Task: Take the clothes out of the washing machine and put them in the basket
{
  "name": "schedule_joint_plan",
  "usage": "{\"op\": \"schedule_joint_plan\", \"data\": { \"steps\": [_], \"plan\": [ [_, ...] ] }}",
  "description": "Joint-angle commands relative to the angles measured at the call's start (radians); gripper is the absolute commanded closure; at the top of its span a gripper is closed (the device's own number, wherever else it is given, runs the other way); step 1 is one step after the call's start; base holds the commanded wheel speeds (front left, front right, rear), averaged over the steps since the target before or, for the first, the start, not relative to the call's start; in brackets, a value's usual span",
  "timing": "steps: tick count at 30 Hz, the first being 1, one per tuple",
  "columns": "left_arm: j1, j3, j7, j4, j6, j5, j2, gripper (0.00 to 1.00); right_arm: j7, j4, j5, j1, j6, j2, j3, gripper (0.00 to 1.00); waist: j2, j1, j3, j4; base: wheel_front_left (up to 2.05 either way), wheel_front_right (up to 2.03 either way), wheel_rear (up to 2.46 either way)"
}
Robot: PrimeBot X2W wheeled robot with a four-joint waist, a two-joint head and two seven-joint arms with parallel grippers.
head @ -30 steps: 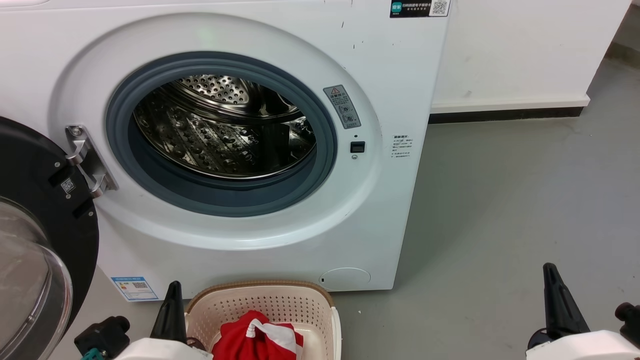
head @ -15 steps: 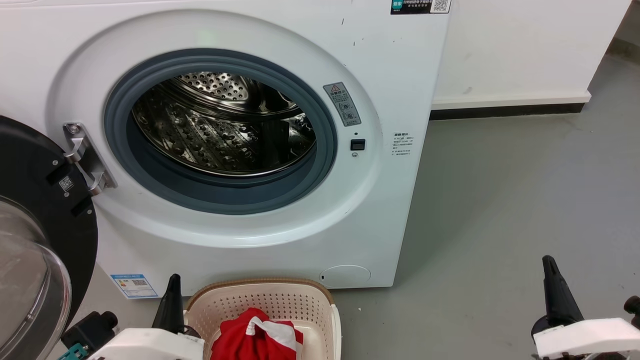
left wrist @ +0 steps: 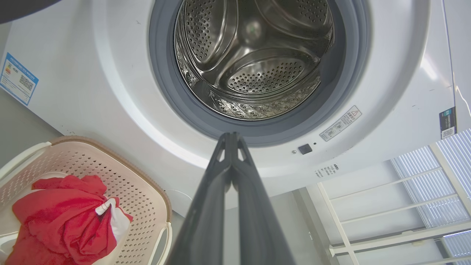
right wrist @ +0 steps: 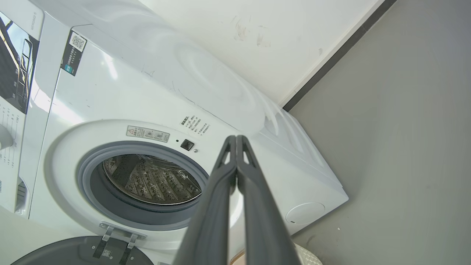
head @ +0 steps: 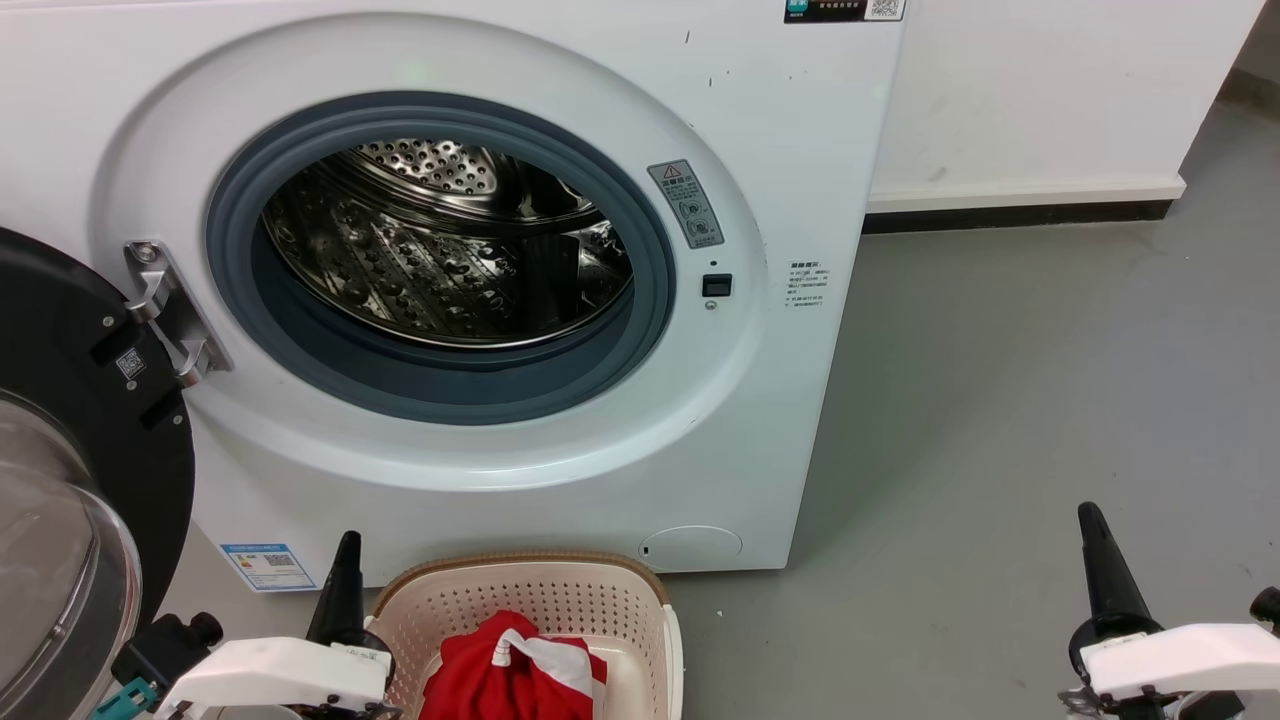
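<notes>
The washing machine (head: 770, 130) is seen across the upper left of the head view, with its black-rimmed glass door (head: 70, 340) swung open at 9 o'clock of the porthole. Inside the grey gasket (head: 450, 395), the perforated steel drum (head: 440, 270) is shown, its shiny wall and raised paddles plainly lit. The basket (head: 520, 560) is set on the grey floor (head: 1000, 400) at 6 o'clock of the porthole, just in front of the machine's lower panel, and the clothes (head: 490, 675) are heaped inside it: a crumpled red bundle with a white panel turned toward 3 o'clock. In the left wrist view the same red heap is seen lying against the basket's bottom and near wall. The left gripper (left wrist: 230, 136) is held at 9 o'clock of the basket, just beside its rim, and its two dark fingers are pressed together along their length with nothing between them; they are pointed toward the lower edge of the gasket. The right gripper (right wrist: 236, 138) is held well apart from the basket, at 3 o'clock of it above bare floor, and its fingers are likewise closed tip to tip on nothing. A blue-edged sticker (head: 268, 566) is seen on the machine's lower front at 10 o'clock of the basket, and a white wall (head: 1050, 90) stands at 3 o'clock of the machine.
</notes>
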Motion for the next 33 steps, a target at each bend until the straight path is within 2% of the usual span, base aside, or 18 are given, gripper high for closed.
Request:
{"op": "schedule_joint_plan", "data": {
  "steps": [1,33],
  "plan": [
    [-0.022,0.004,0.006,-0.005,-0.009,-0.02,0.0,1.0,0.005,-0.006,0.022,-0.034,0.0,0.0,-0.001,1.0,0.0,-0.0001,0.0,0.0,0.0,0.0,0.0],
    [-0.073,0.027,0.087,0.024,-0.034,-0.356,0.0,1.0,0.086,0.046,0.375,-0.091,0.0,0.0,-0.006,1.0,0.0,-0.0001,0.019,0.004,0.0,0.0,0.0]
  ]
}}
